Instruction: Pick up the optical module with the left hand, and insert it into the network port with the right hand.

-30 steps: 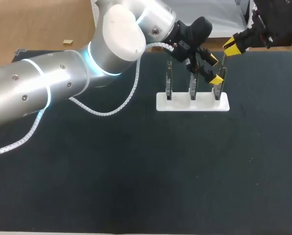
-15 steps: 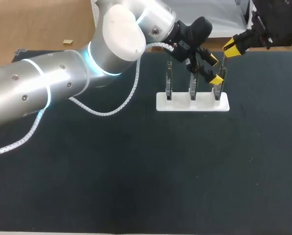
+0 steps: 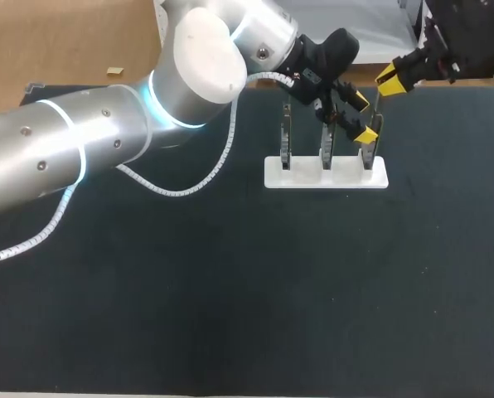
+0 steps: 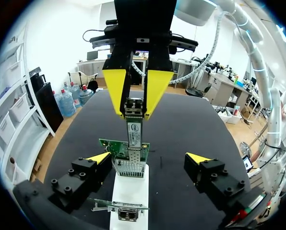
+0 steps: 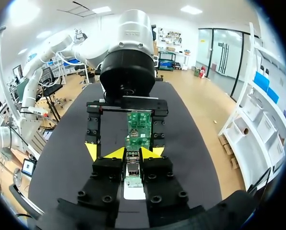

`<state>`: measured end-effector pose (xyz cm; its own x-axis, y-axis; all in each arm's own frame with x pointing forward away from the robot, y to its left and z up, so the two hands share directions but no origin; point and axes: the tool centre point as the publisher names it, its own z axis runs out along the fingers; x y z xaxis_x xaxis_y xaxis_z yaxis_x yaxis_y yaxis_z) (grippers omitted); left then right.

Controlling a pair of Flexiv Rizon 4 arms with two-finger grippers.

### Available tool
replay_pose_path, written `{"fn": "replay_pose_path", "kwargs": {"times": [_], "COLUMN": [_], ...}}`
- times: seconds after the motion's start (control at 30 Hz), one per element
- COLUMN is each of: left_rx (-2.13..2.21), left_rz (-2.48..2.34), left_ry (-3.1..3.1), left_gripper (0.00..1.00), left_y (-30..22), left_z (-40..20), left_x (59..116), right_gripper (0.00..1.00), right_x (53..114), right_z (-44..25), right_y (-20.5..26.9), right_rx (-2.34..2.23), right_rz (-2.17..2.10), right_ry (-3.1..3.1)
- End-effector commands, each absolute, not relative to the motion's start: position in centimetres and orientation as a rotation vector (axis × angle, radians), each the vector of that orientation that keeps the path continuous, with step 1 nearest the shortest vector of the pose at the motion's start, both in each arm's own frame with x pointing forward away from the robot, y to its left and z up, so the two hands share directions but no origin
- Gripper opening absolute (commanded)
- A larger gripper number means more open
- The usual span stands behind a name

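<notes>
The optical module (image 4: 133, 128) hangs upright, pinched from both sides in the right jaws, its lower end meeting the network port (image 4: 128, 160) on the green card (image 5: 139, 125) at the 3 o'clock end of the white stand (image 3: 326, 176). Over the last second the right jaws creep only a hair toward 9 o'clock, which I read as fine lining-up or early seating, though its depth is too small to tell. The left jaws stand wide and empty astride that card, unmoved. The stand sits at about 1 o'clock on the dark surface (image 3: 230, 290), where a white coiled cable (image 3: 185, 189) trails.
</notes>
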<state>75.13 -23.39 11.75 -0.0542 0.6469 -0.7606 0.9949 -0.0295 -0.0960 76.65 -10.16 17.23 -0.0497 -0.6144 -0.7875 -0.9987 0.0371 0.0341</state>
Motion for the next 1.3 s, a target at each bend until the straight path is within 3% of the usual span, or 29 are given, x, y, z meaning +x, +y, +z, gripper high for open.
{"fn": "replay_pose_path", "kwargs": {"times": [0.03, 1.3], "left_rx": [1.727, 1.727], "left_rz": [-0.900, -0.900], "left_ry": [1.752, 1.752], "left_gripper": [1.00, 1.00], "left_y": [-23.55, -23.55], "left_z": [11.80, 11.80], "left_x": [75.40, 75.40], "right_gripper": [0.00, 0.00], "right_x": [76.30, 76.43], "right_z": [17.29, 17.34], "right_y": [-10.13, -10.40], "right_rx": [-1.635, -1.635], "right_rz": [0.823, 0.786], "right_ry": [1.725, 1.728]}}
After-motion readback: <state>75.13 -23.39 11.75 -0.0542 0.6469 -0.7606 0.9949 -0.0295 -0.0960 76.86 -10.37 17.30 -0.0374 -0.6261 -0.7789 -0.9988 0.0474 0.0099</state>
